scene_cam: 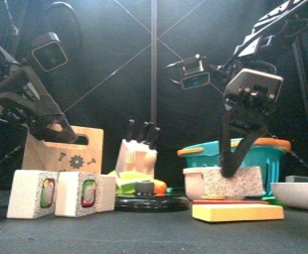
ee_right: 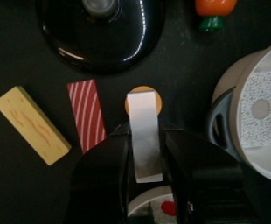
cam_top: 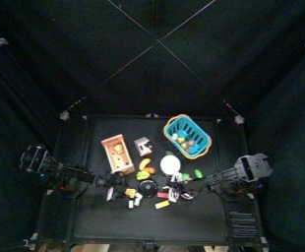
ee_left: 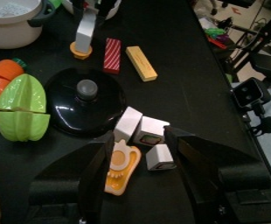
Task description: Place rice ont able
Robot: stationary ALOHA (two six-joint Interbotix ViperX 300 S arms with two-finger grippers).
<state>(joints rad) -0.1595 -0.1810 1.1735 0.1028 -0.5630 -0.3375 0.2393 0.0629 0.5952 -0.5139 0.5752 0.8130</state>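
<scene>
The rice [cam_top: 171,163] is a speckled white block held over the black table [cam_top: 102,212], just in front of the blue basket [cam_top: 184,130]. It also shows in the left wrist view [ee_left: 10,22], the right wrist view [ee_right: 260,96] and right of centre in the front view [scene_cam: 297,193]. My right gripper [ee_right: 144,136] is shut on the rice. My left gripper [ee_left: 138,162] is open, low over small white blocks [ee_left: 144,136] and an orange-white piece [ee_left: 121,168].
A black lid [ee_left: 86,96], green and orange toy vegetables [ee_left: 21,105], a red striped piece [ee_right: 86,114] and a yellow block [ee_right: 33,127] lie between the arms. A wooden block [cam_top: 117,150] stands back left. White sushi-roll blocks [scene_cam: 58,193] stand at the front left.
</scene>
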